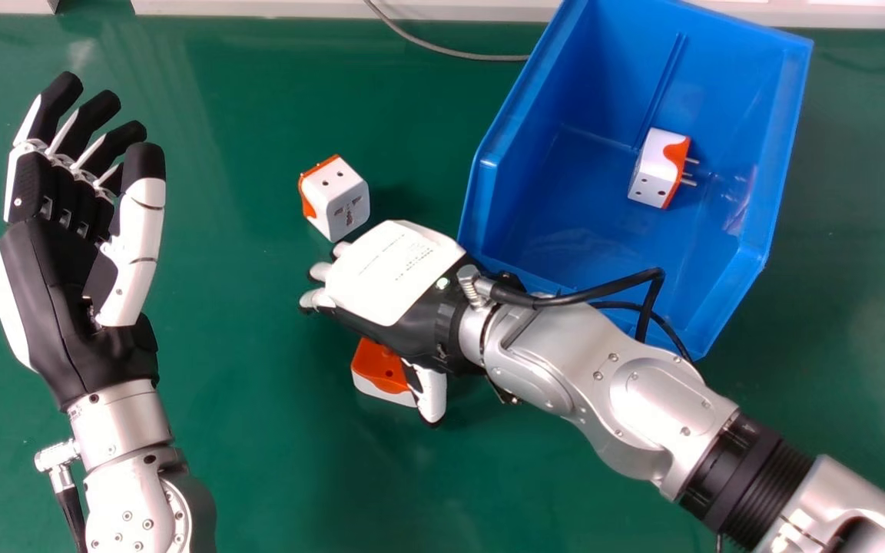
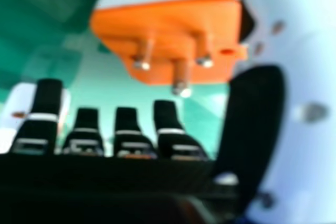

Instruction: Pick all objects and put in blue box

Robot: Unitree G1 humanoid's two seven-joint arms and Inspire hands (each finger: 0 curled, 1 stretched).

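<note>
Over the middle of the green table (image 1: 250,461), the right hand (image 1: 392,273) is held palm down, with its white back toward the head camera. From where I stand, the near plug adapter (image 1: 381,369) is on the table, partly covered by this hand and just beside its thumb (image 1: 432,395). In the head view I see its orange face and a white edge; the right hand view shows me more, namely three metal pins coming out from the orange face. The same view lets me see the fingers (image 2: 127,124) better: they are loose, with gaps between them, and not pinching the adapter. If the thumb touches the adapter, I honestly cannot tell, because the hand hides this place.

The far plug adapter (image 1: 343,201), white with an orange side, stands on the table near the tips of the same hand. One more, the boxed plug adapter (image 1: 651,173), lies on the floor of the blue box (image 1: 784,146), with two pins visible. The silver forearm (image 1: 604,369) crosses before the box's near side.

At the left of the table is the left hand (image 1: 58,284), palm facing right, its fingers spread and softly bent. Behind, a grey cable (image 1: 442,51) runs toward the box.
</note>
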